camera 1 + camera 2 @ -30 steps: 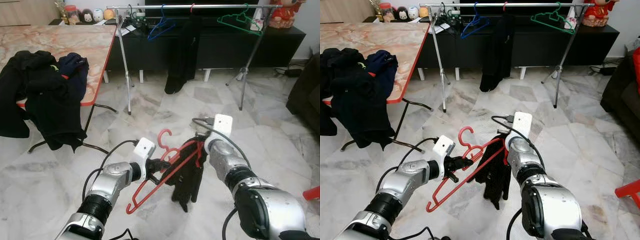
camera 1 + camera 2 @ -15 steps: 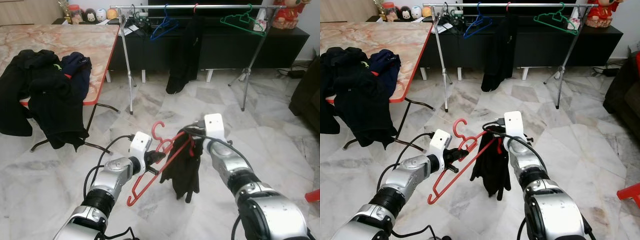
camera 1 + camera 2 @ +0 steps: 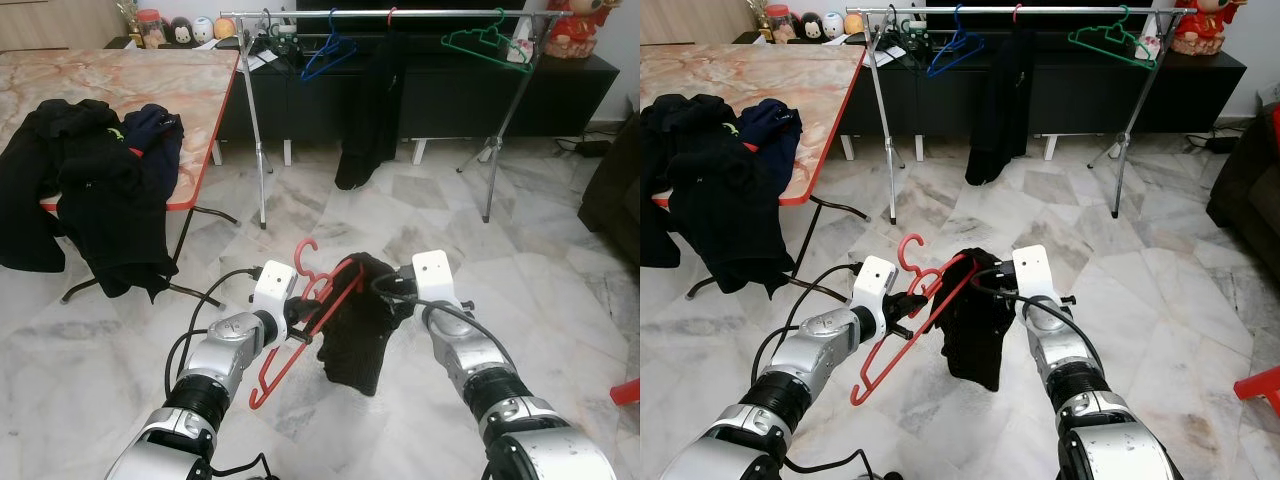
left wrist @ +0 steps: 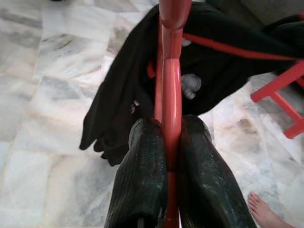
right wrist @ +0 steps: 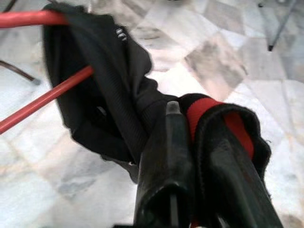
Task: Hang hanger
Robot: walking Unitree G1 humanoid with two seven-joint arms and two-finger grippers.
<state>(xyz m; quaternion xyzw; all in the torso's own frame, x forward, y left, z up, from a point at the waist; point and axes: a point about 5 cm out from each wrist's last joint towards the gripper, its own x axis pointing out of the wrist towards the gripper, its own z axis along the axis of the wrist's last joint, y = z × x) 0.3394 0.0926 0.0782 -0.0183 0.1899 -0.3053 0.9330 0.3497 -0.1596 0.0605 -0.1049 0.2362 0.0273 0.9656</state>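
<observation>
My hanger [image 3: 305, 325]: glossy red plastic. Garment [image 3: 355, 330]: matt black cloth. Floor [image 3: 560, 270]: polished marble. Rail [image 3: 380, 14]: shiny metal.

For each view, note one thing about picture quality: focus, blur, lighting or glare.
Left eye view: evenly lit and sharp, with soft sheen on the marble floor. Left wrist view: the fingers are crisp on the red hanger, the floor beyond softer. Right wrist view: the fingers and black garment are slightly blurred, the background tiles out of focus.

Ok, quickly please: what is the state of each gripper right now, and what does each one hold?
Left gripper: closed on the red hanger.
Right gripper: closed on the black garment draped on that hanger.
</observation>
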